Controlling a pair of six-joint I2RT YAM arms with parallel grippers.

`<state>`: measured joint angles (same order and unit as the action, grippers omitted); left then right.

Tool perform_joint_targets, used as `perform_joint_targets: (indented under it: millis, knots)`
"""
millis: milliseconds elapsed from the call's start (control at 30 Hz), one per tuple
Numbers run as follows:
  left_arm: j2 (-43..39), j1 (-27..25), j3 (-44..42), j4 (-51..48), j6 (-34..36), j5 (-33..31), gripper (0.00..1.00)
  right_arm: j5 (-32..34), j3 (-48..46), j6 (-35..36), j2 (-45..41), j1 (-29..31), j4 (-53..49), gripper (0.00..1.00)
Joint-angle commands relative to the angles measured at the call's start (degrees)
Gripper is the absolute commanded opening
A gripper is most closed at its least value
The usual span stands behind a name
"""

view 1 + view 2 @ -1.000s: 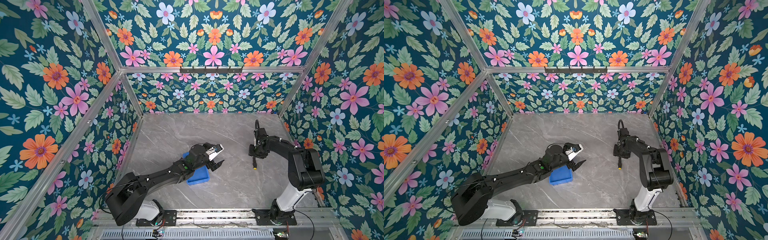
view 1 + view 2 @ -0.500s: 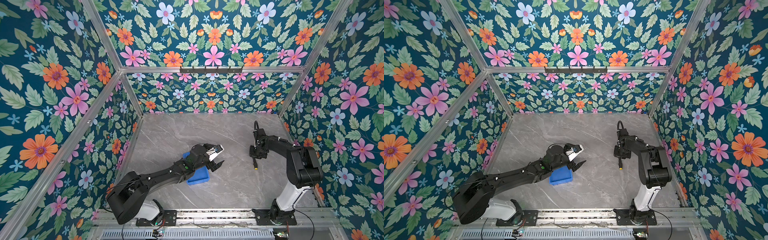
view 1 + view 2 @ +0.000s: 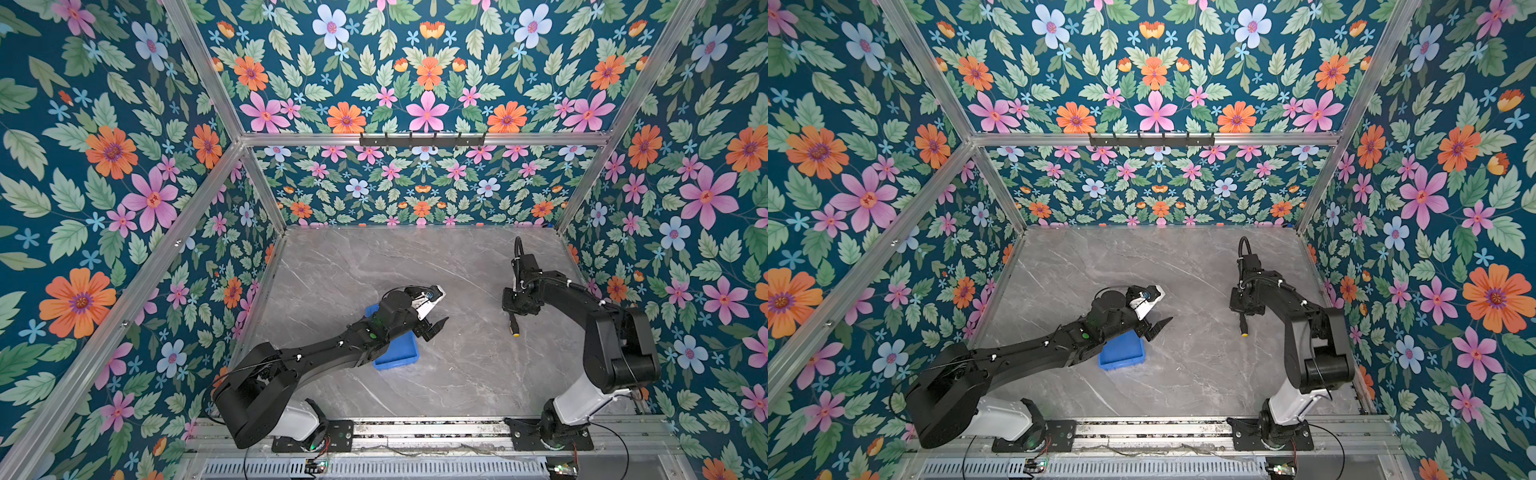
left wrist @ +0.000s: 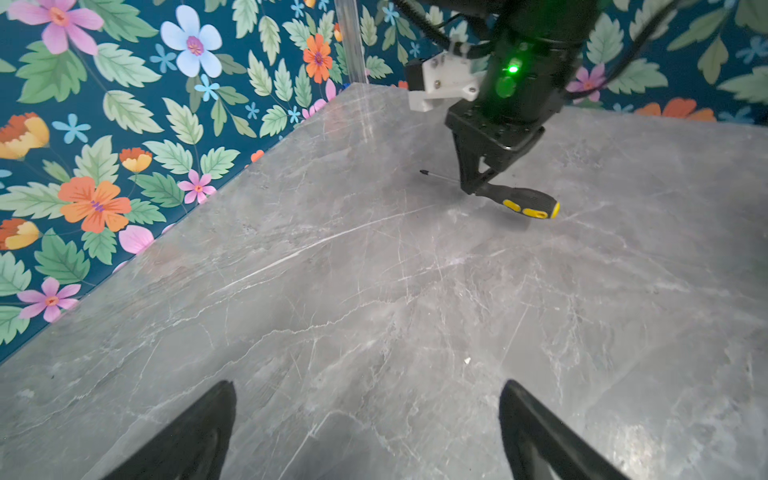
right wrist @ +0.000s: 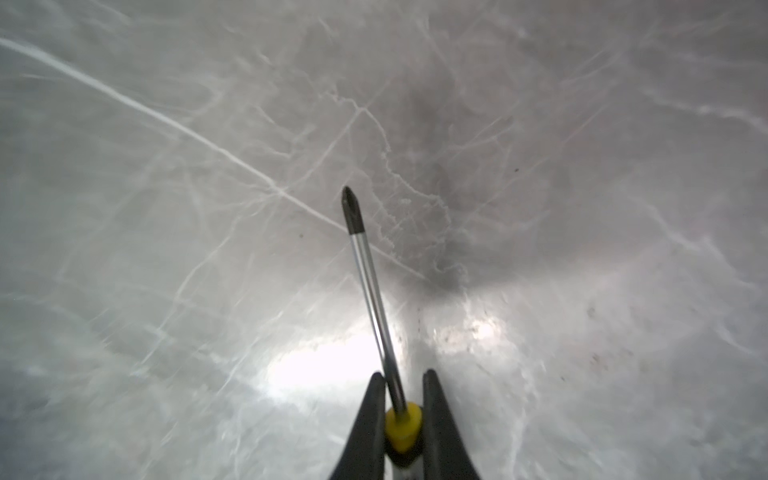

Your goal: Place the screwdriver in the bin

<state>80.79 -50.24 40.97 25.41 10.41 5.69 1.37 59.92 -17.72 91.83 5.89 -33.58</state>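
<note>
**Top views**
- Screwdriver (image 3: 515, 327): on the right side of the table (image 3: 457, 374), at mid-depth. It pokes out from under my right claw (image 3: 512, 316) with its yellow butt toward the near edge.
- Bin (image 3: 400, 352): blue, left of centre, nearer than the tool and well apart from it. My left forearm covers most of it, and the part that shows holds nothing.
- Right arm: base at near right, elbow raised, forearm reaching forward and a little left, wrist pointing down at the table.
- Left arm: stretched low from near left across the bin. My left claw (image 3: 436, 309) is just past the bin's far right corner, spread wide and empty.

**Left wrist view**
- Left fingertips (image 4: 224, 403): far apart, with only bare table between them.
- Right claw (image 4: 478, 183): pinching the screwdriver (image 4: 519, 200) at the front of its black handle. The tool lies nearly level. A shadow beneath it suggests it is just clear of the surface, though I cannot be sure.

**Right wrist view**
- Right claw (image 5: 401, 399): closed to a narrow gap on the yellow collar where the shaft (image 5: 370, 282) leaves the handle. The shaft runs ahead over blurred marble.

**Progress (my judgement)**
- Done: the grasp.
- Left to do: the lift, the carry left to the bin, and the release.
</note>
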Motion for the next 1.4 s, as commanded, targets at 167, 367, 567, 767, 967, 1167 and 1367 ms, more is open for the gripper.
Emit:
perform_joint_targets:
  millis: [167, 367, 567, 767, 967, 1167, 1367]
  knots:
    - [4.6, 0.1, 2.8, 14.0, -16.5, 4.7, 1.0, -9.5, -5.4, 5.8, -16.1, 0.1, 9.6, 0.02]
    - [11.5, 0.1, 5.5, 28.2, -28.0, 11.2, 1.0, -20.7, -10.3, 7.1, -27.4, 0.6, 22.8, 0.0]
    - [16.8, 0.1, 9.3, 34.5, -32.6, 15.7, 1.0, -27.0, -12.4, 2.0, -32.4, 1.5, 33.3, 0.0]
    - [17.6, 0.1, 10.1, 36.2, -33.2, 16.9, 0.98, -29.3, -15.0, -4.2, -34.3, 1.8, 41.5, 0.0]
    - [15.0, 0.2, 6.7, 34.7, -30.9, 12.7, 1.0, -28.2, -16.9, -3.6, -33.6, 1.8, 41.4, 0.0]
    - [14.0, 0.5, 5.4, 32.9, -29.4, 11.0, 1.0, -26.9, -17.8, -2.4, -33.0, 1.8, 40.9, 0.03]
    - [12.6, 1.2, 3.9, 30.6, -26.9, 10.5, 1.0, -24.5, -17.2, 0.9, -31.3, 1.8, 37.1, 0.2]
